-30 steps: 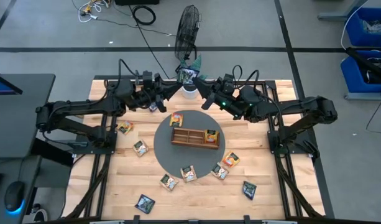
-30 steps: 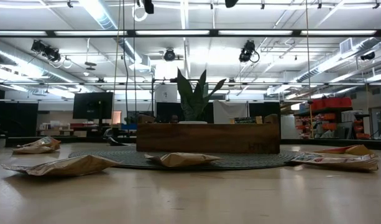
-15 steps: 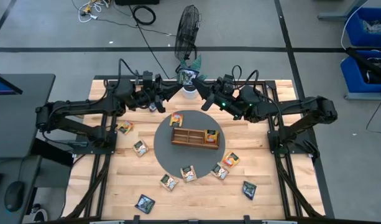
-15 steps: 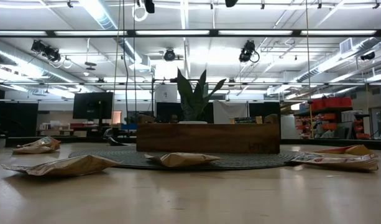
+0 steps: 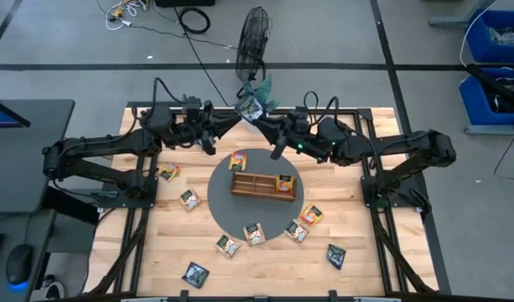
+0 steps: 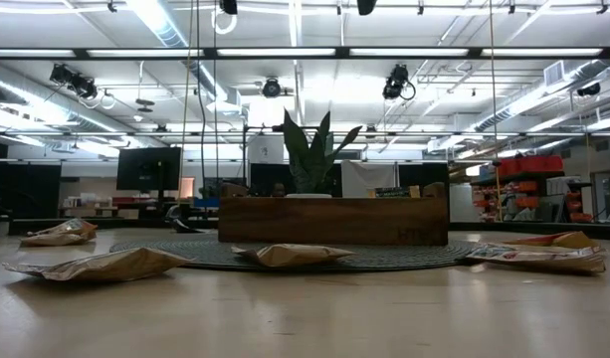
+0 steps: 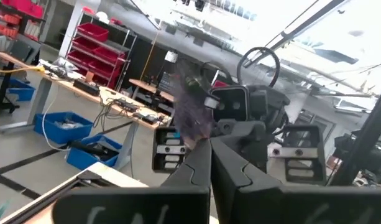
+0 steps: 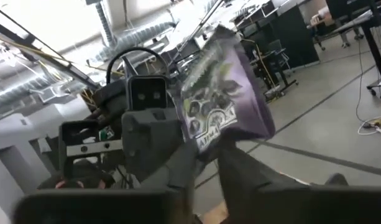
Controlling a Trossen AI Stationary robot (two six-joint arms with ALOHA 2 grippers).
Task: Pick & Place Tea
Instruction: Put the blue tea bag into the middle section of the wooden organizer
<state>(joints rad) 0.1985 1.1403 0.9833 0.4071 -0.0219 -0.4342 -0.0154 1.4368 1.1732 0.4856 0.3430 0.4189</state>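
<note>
One purple-and-white tea sachet (image 5: pixel 250 107) (image 8: pixel 222 99) is up in the air over the table's far edge, between my two grippers. My left gripper (image 5: pixel 239 113) (image 7: pixel 209 146) reaches it from the left, and my right gripper (image 5: pixel 263 117) (image 8: pixel 210 149) from the right. The left is shut on it, and the right is closing on it. Several other sachets lie flat on the table, such as one at the near edge (image 5: pixel 195 273) and one on the mat (image 5: pixel 254 234). An orange sachet (image 5: pixel 285 182) lies in the wooden tray (image 5: pixel 250 184). In the low view the tray (image 6: pixel 334 221) and sachets (image 6: pixel 285 255) show, but no gripper. My left gripper pinches the sachet's lower part (image 7: pixel 199 134) between its two shut fingers, coming level from the table's left. The sachet stands up above the fingertips, nearly edge-on to this camera, lifted clear of everything. My right gripper has the sachet's lower corner (image 8: pixel 212 142) between its two fingers, reaching from the table's right. The sachet's printed face stands upright above the fingers, clear of the table. The left gripper's fingers come in close beside the same corner.
A round grey mat (image 5: pixel 227 210) lies under the tray at the table's middle. A potted plant's leaves (image 5: pixel 262 84) (image 6: pixel 312 154) show just beyond the grippers, and a fan (image 5: pixel 255 33) stands behind the table. Bare wood lies along the table's near edge.
Both grippers have shifted slightly over the plant at the far edge and still meet at the sachet. The white pot, seen between them before, is now covered. The sachet has turned to sit slanted between the fingertips.
</note>
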